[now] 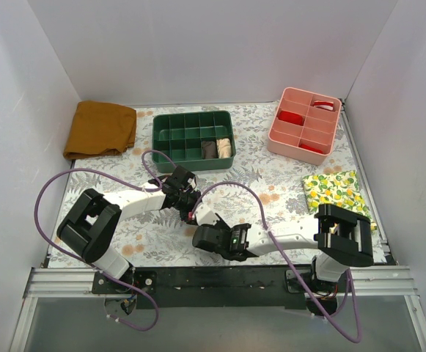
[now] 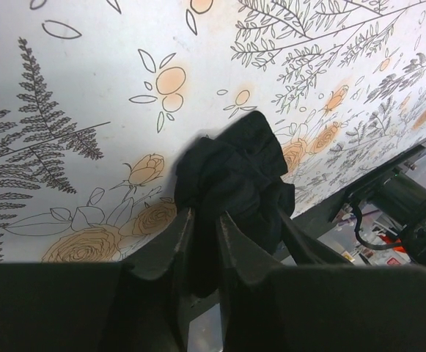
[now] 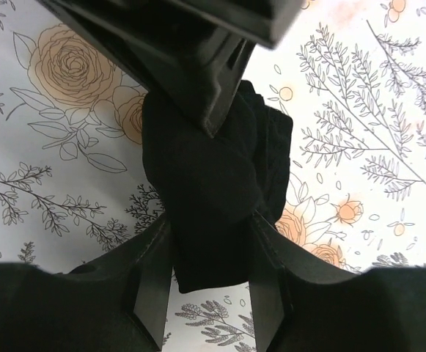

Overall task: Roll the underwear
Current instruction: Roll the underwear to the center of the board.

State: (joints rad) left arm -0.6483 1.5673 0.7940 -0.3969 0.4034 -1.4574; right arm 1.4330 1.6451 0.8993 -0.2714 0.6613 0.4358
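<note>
Both arms meet mid-tabletop! The underwear [image 2: 231,172], a bunched black wad, is pinched in the narrow left fingers [image 2: 170,253] and clamped between the right fingers [image 3: 150,282], over the floral tabletop [image 2: 88,88].

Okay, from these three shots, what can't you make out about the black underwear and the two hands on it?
- Left wrist view: the underwear is a black lump; its folds are unreadable, and the left hand hides its near end.
- Right wrist view: the right hand and the left hand above cover both ends; no label shows.
- Top view: both hands hide nearly all of it.
</note>
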